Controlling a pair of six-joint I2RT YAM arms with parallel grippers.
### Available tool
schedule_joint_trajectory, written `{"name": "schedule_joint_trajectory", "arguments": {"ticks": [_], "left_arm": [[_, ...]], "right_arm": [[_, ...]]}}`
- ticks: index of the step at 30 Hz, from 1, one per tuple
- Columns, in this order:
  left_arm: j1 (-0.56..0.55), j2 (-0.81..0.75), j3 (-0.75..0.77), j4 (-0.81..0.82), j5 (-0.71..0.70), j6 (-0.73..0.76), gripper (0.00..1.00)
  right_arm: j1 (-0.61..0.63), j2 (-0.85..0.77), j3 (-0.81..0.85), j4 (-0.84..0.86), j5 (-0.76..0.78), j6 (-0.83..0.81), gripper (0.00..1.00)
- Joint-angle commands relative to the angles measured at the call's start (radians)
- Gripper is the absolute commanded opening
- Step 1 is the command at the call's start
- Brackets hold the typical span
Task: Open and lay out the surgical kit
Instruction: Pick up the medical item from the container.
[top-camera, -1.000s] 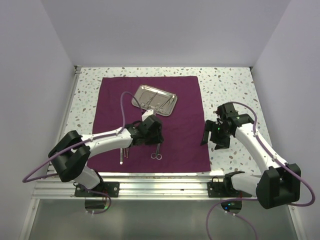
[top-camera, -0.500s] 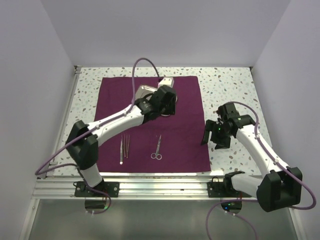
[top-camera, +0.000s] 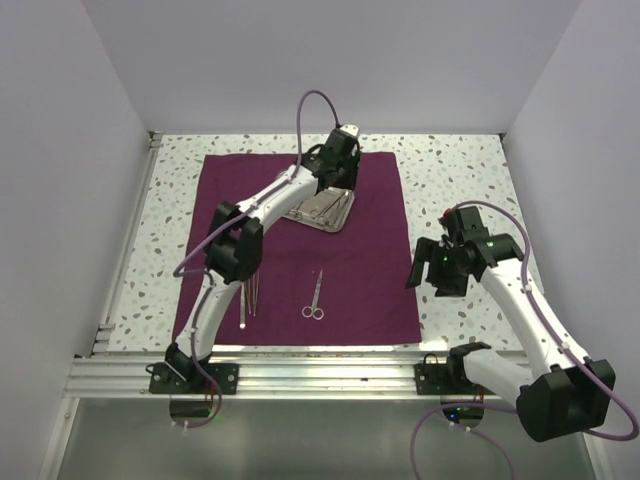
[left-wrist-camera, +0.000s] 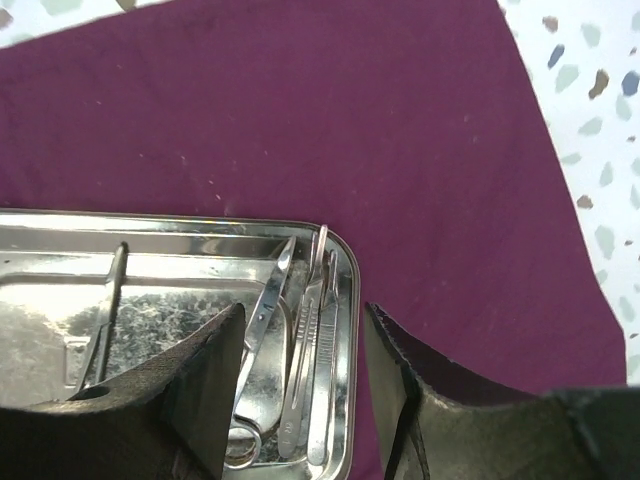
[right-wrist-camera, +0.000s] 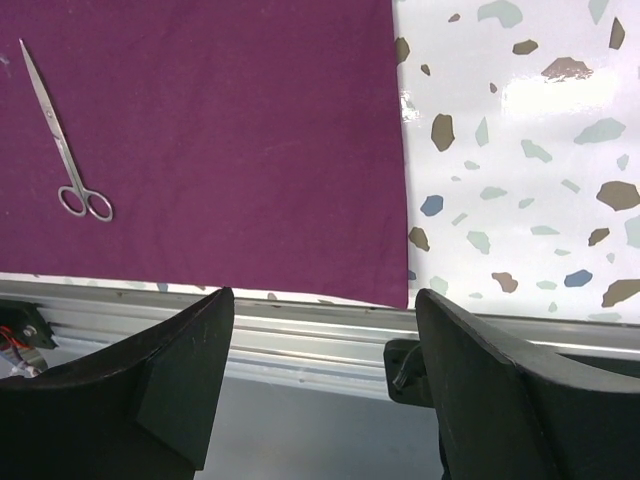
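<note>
The dark purple cloth (top-camera: 370, 270) lies spread flat on the table. The steel tray (top-camera: 326, 212) sits on its far middle part. My left gripper (top-camera: 331, 185) is open above the tray's right end. In the left wrist view my left gripper (left-wrist-camera: 303, 312) has its fingers astride the tray rim (left-wrist-camera: 180, 222), over several slim steel instruments (left-wrist-camera: 308, 350). Ring-handled scissors (top-camera: 314, 298) and tweezers (top-camera: 248, 300) lie on the cloth's near part. My right gripper (top-camera: 426, 272) is open and empty above the cloth's right edge. Its wrist view (right-wrist-camera: 325, 300) shows the scissors (right-wrist-camera: 60, 140).
The speckled white tabletop (top-camera: 450, 180) borders the cloth. An aluminium rail (top-camera: 320, 375) runs along the near edge and also shows in the right wrist view (right-wrist-camera: 300, 340). White walls (top-camera: 80, 150) enclose the left, right and far sides.
My left arm left the scissors lying on the near cloth and swung far out to the tray. My right gripper has shifted only slightly.
</note>
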Motion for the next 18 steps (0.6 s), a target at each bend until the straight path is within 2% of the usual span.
{"name": "schedule_joint_trajectory", "arguments": {"ticks": [1, 8, 18], "left_arm": [[0.012, 0.003, 0.021, 0.016, 0.036, 0.071, 0.55], [0.018, 0.026, -0.037, 0.071, 0.044, 0.135, 0.54], [0.036, 0.069, -0.057, 0.107, 0.044, 0.135, 0.51]], "right_arm": [[0.002, -0.023, 0.019, -0.046, 0.011, -0.009, 0.77], [0.004, 0.026, 0.034, -0.058, 0.028, -0.018, 0.78], [0.002, 0.107, 0.05, -0.049, 0.031, -0.034, 0.78]]}}
